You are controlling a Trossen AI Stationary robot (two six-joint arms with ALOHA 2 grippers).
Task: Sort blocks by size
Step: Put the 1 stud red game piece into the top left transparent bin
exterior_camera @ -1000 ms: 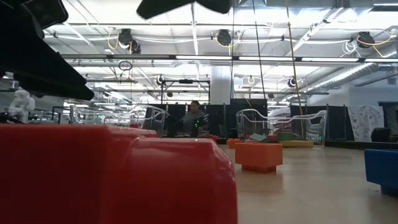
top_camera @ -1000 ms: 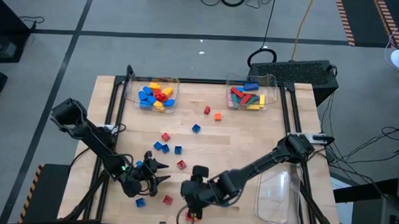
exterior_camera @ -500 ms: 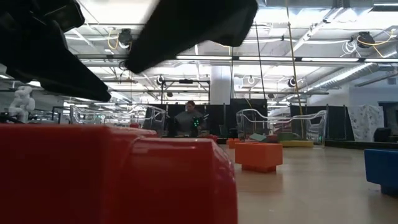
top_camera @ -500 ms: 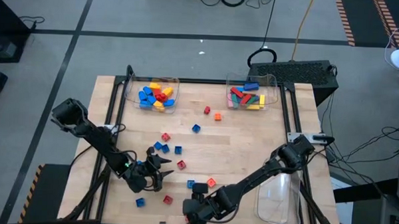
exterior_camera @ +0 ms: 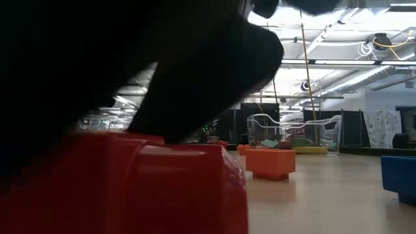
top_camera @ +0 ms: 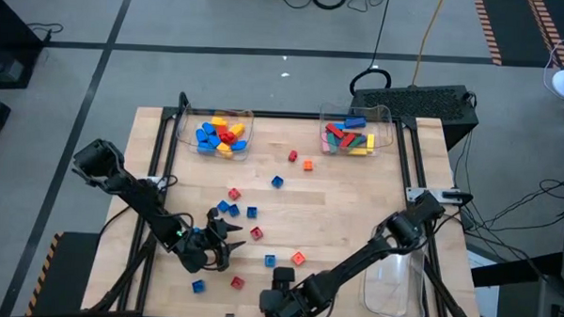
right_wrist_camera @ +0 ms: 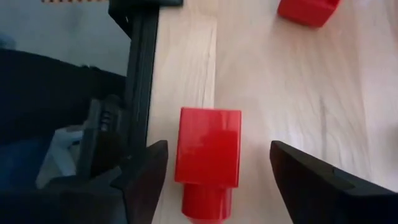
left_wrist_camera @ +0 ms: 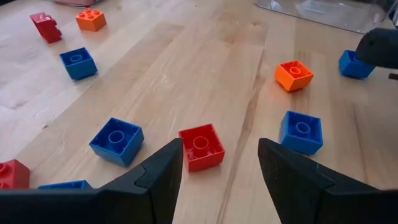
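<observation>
A red block (right_wrist_camera: 208, 158) lies at the near edge of the worktop (top_camera: 356, 203), between the open fingers of the right gripper (right_wrist_camera: 211, 171), which holds nothing. To grasp it well, I think the gripper should lower until both fingers pass the block's sides, then close evenly. The left gripper (left_wrist_camera: 219, 171) hovers, open and empty, above a small red block (left_wrist_camera: 201, 147); other blocks (top_camera: 226, 209) lie scattered nearby.
</observation>
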